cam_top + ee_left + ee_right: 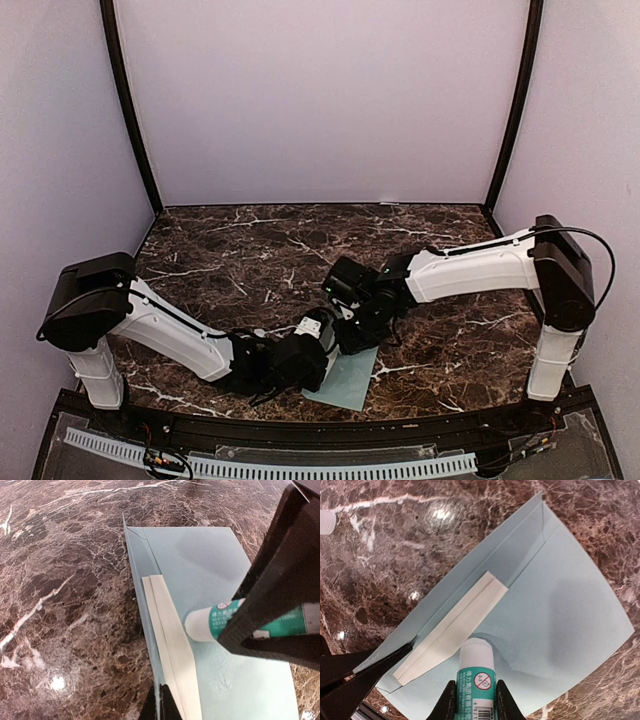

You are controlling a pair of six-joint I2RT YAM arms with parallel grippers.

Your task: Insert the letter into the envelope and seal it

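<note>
A plain pale teal-green rectangular paper envelope (352, 385) lies flat on the dark brown, white-veined marble table (250, 240), close to its near edge and between the two arms, whose wrists meet over it in the overhead view. A cream folded paper letter (455, 625) shows as a long strip along one long side of the envelope, lying between a narrow teal border and the broad teal face. The right gripper (475, 697) is clamped around a green-and-white labelled glue stick (476, 675), one finger on each side of the barrel. The stick's white tip rests on the broad face just beside the letter's edge. The left gripper (161, 705) sits at the envelope's near end, its dark fingers drawn almost together with only a thin pale sliver of paper between them, pinching the envelope there. From the right wrist camera, the same fingers appear as black wedges at the envelope's lower-left corner. A small white round object (325, 522) sits on the marble well apart from the envelope, cut off by the frame edge.
</note>
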